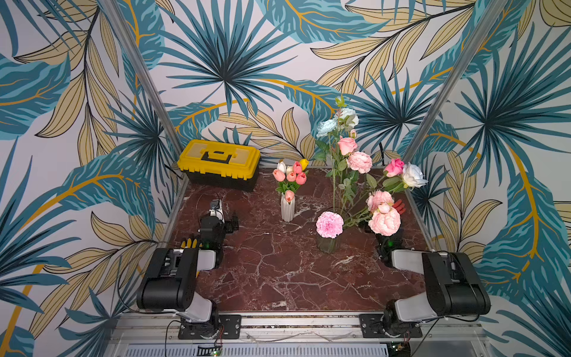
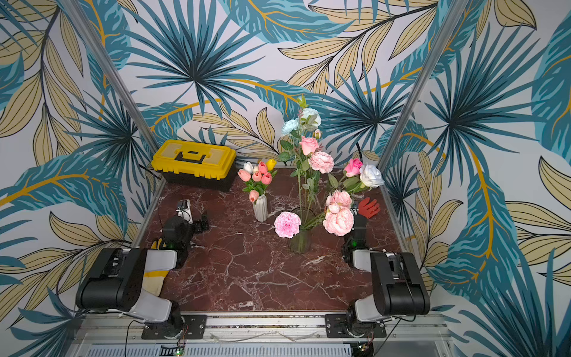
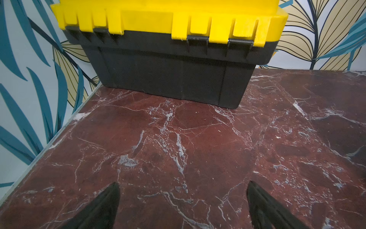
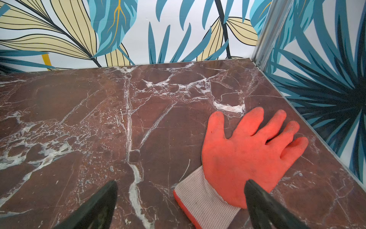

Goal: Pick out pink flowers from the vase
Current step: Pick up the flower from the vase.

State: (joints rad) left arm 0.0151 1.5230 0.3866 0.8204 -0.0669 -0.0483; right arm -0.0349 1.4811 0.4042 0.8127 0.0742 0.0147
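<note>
Red-brown marble table (image 1: 278, 278): left gripper (image 3: 182, 184) and right gripper (image 4: 180, 182) seen spread wide, nothing held, set at left and right edges. Beside right gripper, orange glove (image 4: 247, 154) laid flat. Mid-table, pink flowers (image 1: 329, 224) kept in glass vase (image 1: 327, 245). Behind, pink tulips (image 1: 290, 176) held in white ribbed vase (image 1: 287, 210). Yellow toolbox (image 1: 219, 162) placed far left.

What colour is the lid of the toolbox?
Yellow; the lid shows best in the left wrist view.

Both top views look down from high behind the arms, sharing the whole red marble tabletop (image 1: 278, 278). Wrist views sit low and close: yellow-lidded black toolbox (image 3: 168, 69) ahead of left gripper (image 3: 182, 184), orange glove (image 4: 247, 154) just ahead of right gripper (image 4: 180, 182).
</note>
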